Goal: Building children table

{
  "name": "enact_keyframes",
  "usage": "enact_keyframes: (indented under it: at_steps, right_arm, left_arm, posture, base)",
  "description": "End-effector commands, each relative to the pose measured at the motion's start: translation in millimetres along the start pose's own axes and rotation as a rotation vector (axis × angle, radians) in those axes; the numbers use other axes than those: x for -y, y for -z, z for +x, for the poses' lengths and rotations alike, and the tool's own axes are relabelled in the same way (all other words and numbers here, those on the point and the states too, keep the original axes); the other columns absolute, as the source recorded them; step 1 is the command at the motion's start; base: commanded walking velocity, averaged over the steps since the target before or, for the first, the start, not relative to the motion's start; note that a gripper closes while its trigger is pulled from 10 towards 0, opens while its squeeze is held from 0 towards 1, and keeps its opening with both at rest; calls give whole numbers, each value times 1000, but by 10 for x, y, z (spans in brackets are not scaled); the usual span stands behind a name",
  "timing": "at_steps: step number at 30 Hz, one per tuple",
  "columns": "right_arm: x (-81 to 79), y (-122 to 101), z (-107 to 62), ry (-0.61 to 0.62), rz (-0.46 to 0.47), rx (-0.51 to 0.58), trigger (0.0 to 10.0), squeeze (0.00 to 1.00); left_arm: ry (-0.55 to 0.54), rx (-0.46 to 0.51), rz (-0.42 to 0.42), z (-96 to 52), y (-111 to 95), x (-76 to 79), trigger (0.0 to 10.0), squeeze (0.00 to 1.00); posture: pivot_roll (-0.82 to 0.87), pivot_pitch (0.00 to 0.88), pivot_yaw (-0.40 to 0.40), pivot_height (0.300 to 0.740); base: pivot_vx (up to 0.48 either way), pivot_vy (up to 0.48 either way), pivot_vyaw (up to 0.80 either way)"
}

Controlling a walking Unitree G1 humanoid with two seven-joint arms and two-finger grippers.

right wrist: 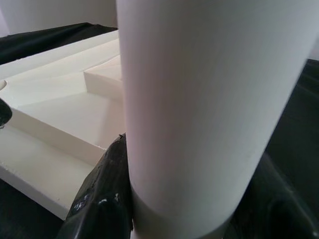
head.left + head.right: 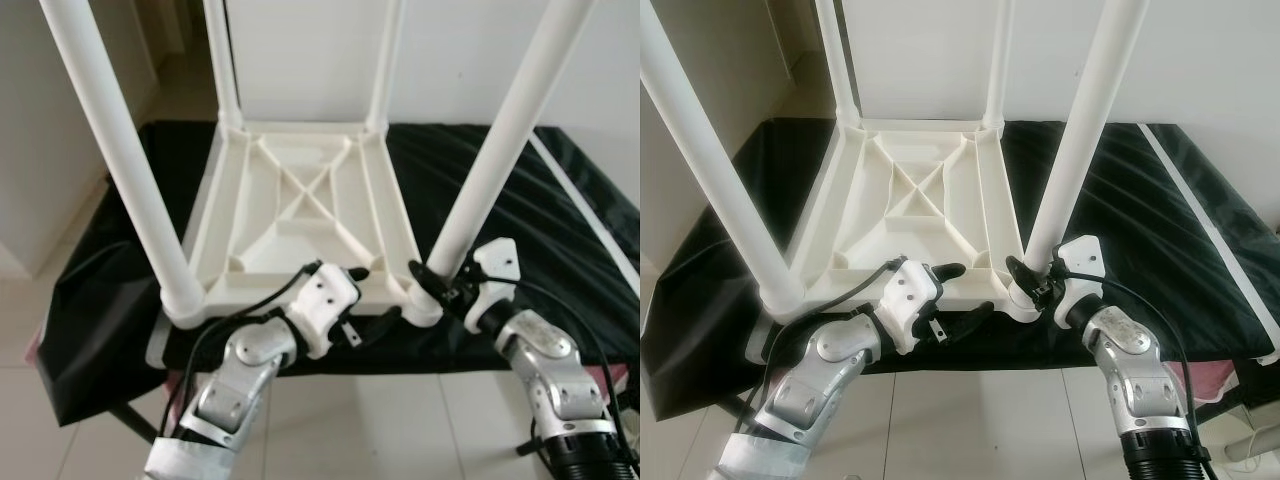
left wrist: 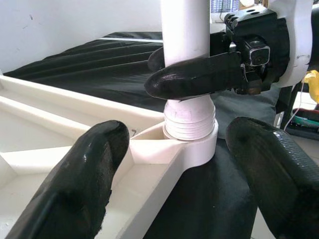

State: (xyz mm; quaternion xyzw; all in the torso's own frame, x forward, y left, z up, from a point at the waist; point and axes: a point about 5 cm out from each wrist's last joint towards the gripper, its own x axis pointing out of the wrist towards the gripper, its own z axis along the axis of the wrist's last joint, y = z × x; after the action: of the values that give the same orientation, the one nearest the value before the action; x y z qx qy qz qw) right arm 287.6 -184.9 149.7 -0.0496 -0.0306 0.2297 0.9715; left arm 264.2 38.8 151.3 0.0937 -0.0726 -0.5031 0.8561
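On top of the black-draped work surface (image 2: 560,220) sits the white plastic children's table (image 2: 300,215), flipped upside down with all four legs pointing up. Taking the near-right corner socket (image 3: 192,144) as the landmark: the near-right leg (image 2: 500,150) rises straight out of it, and in the left wrist view you can still see a few threads between leg and socket, so I'd say it isn't screwed fully home yet.

Right gripper (image 2: 437,283) is clamped around that leg just above the socket, one black finger on each side. Left gripper (image 2: 362,300) sits just beside the socket on the tabletop side, fingers spread wide with nothing in them, flanking the corner rather than touching it as far as I can tell.

So the step looks like tightening the last leg. Next move probably calls for the right gripper to twist the leg further down while the left steadies the frame so the whole thing doesn't spin on the cloth.
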Motion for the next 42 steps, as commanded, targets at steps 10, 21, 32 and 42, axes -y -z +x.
enact_keyframes:
  at_steps: [10, 21, 32, 42]
  right_arm:
    - [-69, -1, -1, 305, 159, 44, 10000, 0]
    - [-227, 92, 30, 598, 188, -31, 10000, 0]
    - [-391, 97, 140, 724, 264, -64, 10000, 0]
    - [-434, 47, 172, 679, 216, -31, 10000, 1000]
  left_arm:
    - [-6, -4, 3, 14, 11, 5, 10000, 0]
    - [-4, -4, -4, 12, 16, 18, 10000, 0]
    - [-18, 1, -19, 3, 10, 34, 10000, 0]
    - [-34, 1, -23, -13, 7, 18, 10000, 0]
  posture:
    - [-36, 0, -26, 740]
    - [-36, 0, -28, 740]
    - [-19, 3, -42, 740]
    - [-12, 12, -40, 740]
  base:
    - [0, 0, 0]
    - [0, 0, 0]
    - [0, 0, 0]
    - [0, 0, 0]
